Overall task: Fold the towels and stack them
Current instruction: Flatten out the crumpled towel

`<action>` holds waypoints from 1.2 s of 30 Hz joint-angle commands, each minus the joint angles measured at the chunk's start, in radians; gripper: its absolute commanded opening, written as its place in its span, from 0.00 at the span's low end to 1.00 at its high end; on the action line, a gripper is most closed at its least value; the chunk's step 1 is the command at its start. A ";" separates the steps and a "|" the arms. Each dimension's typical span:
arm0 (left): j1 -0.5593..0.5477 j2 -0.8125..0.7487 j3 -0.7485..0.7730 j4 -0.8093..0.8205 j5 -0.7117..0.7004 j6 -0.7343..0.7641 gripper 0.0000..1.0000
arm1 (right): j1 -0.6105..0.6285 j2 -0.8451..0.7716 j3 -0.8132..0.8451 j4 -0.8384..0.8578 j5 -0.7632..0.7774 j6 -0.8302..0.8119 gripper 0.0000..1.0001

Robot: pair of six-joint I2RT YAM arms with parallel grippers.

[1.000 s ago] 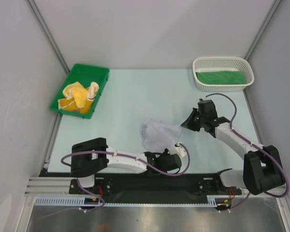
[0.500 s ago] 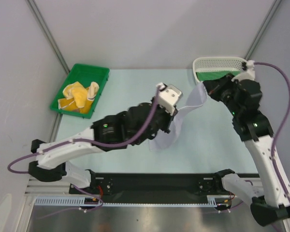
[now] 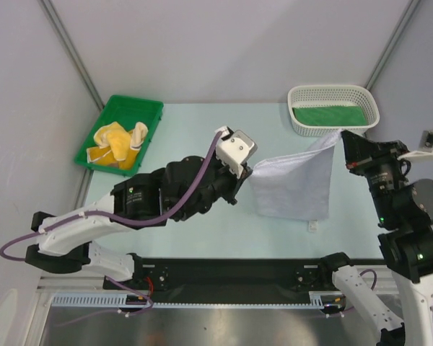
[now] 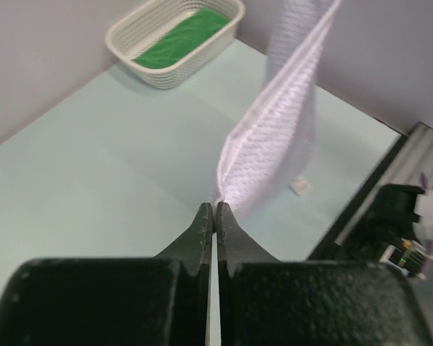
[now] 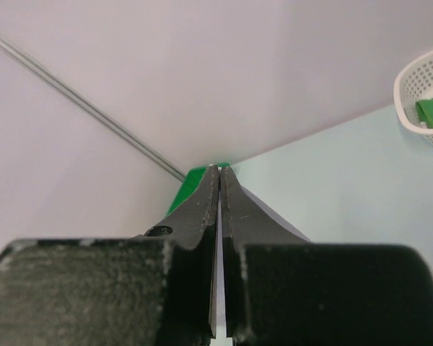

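A lavender towel [image 3: 296, 186] hangs spread above the tabletop [image 3: 180, 137], toward its right edge.
The left pincer [image 4: 214, 209] and the right pincer [image 3: 342, 138] each clamp one top corner.

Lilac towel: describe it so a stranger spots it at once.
Start at the middle of the pale green table. There the lilac towel hangs spread out, its top corners pinched by the left pincer and right pincer. Unlike the yellow towels and green towel, it sits in no container.

The towel [image 3: 292, 186] is pale lilac, the basket [image 3: 330, 89] white mesh, the tray [image 3: 156, 108] green with yellow towels [image 3: 119, 140].
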 commanded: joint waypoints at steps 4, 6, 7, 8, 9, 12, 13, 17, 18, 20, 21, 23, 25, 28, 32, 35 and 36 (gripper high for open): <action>0.322 -0.013 -0.035 0.054 0.134 0.071 0.00 | 0.005 0.290 -0.023 0.203 -0.003 -0.019 0.00; 0.450 0.018 -0.029 0.099 0.166 0.114 0.00 | 0.006 0.437 0.041 0.288 -0.019 -0.054 0.00; 0.491 0.035 -0.004 0.108 0.238 0.121 0.00 | 0.008 0.494 0.066 0.324 -0.038 -0.071 0.00; 0.569 0.055 0.011 0.125 0.269 0.129 0.00 | 0.009 0.584 0.095 0.380 -0.080 -0.083 0.00; 0.605 0.099 0.032 0.129 0.290 0.152 0.00 | 0.011 0.638 0.171 0.399 -0.097 -0.109 0.00; 0.724 0.185 0.153 0.126 0.326 0.181 0.00 | 0.009 0.811 0.361 0.396 -0.118 -0.157 0.00; 0.751 0.247 0.233 0.119 0.337 0.187 0.00 | 0.005 0.845 0.412 0.389 -0.121 -0.165 0.00; 0.847 0.360 0.428 0.073 0.349 0.233 0.00 | -0.011 0.966 0.579 0.384 -0.192 -0.209 0.00; 0.854 0.375 0.462 0.067 0.347 0.243 0.00 | -0.009 0.992 0.610 0.377 -0.201 -0.215 0.00; 0.857 0.388 0.525 0.061 0.341 0.273 0.00 | -0.008 1.002 0.664 0.349 -0.209 -0.231 0.00; 0.857 0.383 0.531 0.057 0.344 0.278 0.00 | -0.008 0.999 0.670 0.338 -0.203 -0.234 0.00; 0.855 0.343 0.521 0.051 0.358 0.267 0.00 | -0.005 0.962 0.651 0.311 -0.186 -0.238 0.00; 0.852 0.297 0.457 0.053 0.404 0.255 0.00 | -0.001 0.889 0.608 0.298 -0.171 -0.234 0.00; 0.812 0.172 0.296 0.086 0.441 0.246 0.00 | 0.012 0.791 0.486 0.281 -0.167 -0.231 0.00; 0.652 0.011 0.113 0.126 0.372 0.293 0.00 | 0.057 0.602 0.333 0.193 -0.137 -0.211 0.00; 0.552 -0.080 0.045 0.094 0.334 0.266 0.00 | 0.074 0.438 0.229 0.156 -0.141 -0.140 0.00; 0.526 -0.101 0.036 0.082 0.321 0.258 0.00 | 0.087 0.381 0.212 0.130 -0.143 -0.126 0.00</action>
